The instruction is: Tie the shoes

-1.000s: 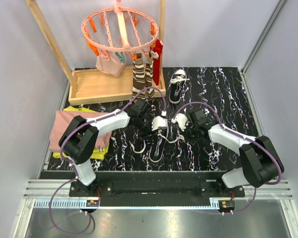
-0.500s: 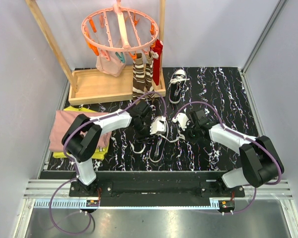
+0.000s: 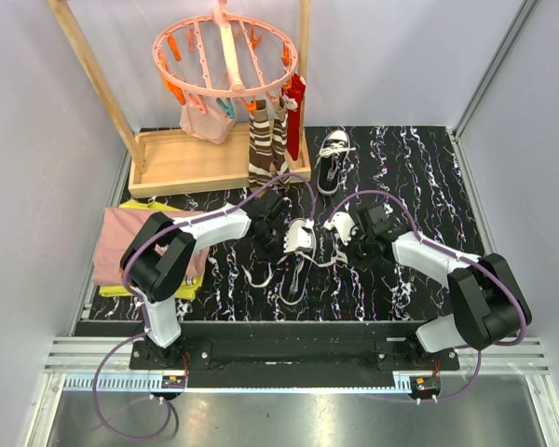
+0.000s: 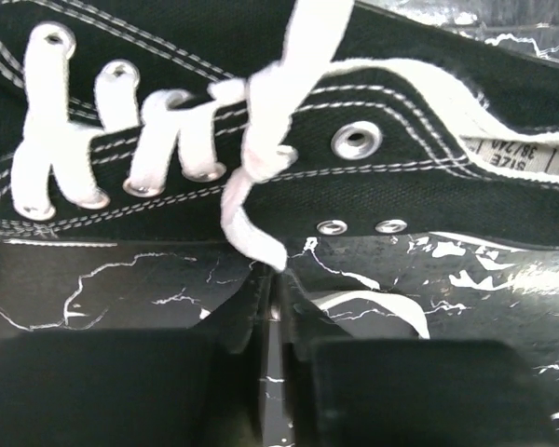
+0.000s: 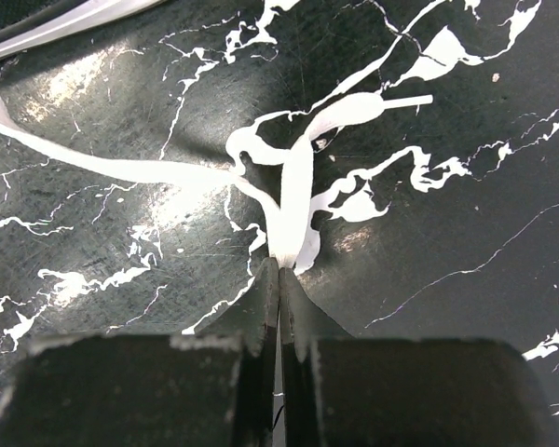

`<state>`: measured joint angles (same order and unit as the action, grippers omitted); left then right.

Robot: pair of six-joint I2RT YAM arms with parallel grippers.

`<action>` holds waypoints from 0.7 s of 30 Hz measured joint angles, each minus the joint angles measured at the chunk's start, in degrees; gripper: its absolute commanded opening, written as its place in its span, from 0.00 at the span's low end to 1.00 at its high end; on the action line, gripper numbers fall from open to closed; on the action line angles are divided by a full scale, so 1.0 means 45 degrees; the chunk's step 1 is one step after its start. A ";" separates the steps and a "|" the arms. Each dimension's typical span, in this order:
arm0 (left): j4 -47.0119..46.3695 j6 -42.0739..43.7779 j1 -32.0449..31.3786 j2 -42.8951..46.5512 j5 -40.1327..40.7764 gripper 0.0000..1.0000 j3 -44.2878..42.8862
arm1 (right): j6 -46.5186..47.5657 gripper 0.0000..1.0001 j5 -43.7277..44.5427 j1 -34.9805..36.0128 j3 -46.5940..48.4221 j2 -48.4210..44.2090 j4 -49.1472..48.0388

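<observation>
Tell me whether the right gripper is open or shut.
Shut. The right wrist view shows the right gripper with its fingertips pressed together, pinching a white lace between them.

Overhead; close wrist views on laces (image 4: 252,177)

Counter (image 3: 419,168): black marble pattern with white veining. Shoes (image 4: 401,56): black canvas, white stitching, silver eyelets, white laces (image 4: 48,112), white soles. Far left: pink hanger (image 3: 225,51) with orange pegs, brown-and-cream striped socks (image 3: 264,149), pale wood tray (image 3: 191,158); near left: pink cloth (image 3: 121,244) over a yellow one.
</observation>
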<state>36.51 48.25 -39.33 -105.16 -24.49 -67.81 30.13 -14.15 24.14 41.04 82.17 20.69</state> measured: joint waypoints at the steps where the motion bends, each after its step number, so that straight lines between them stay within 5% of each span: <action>1: -0.0005 0.0015 0.0000 0.0000 -0.0015 0.00 0.0000 | 0.0000 0.00 -0.0010 -0.0015 0.0000 0.0000 0.0000; 6: -0.0170 -0.0117 0.0112 0.0457 -0.0471 0.00 0.0277 | -0.0068 0.00 -0.0010 -0.0087 0.0000 -0.0155 0.0034; 13: -0.1418 -0.1370 0.0510 0.3798 -0.2341 0.00 0.1273 | -0.0437 0.00 -0.0015 -0.0155 0.0214 -0.0967 0.0039; 21: -0.3502 -0.3439 0.0481 0.4163 -0.3400 0.00 0.2210 | -0.1078 0.00 -0.0126 -0.0228 0.0806 -0.1355 0.0117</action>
<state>20.75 32.77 -37.17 -86.43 -39.79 -57.87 25.28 -14.72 23.11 44.66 76.07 21.21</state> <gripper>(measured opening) 0.005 0.008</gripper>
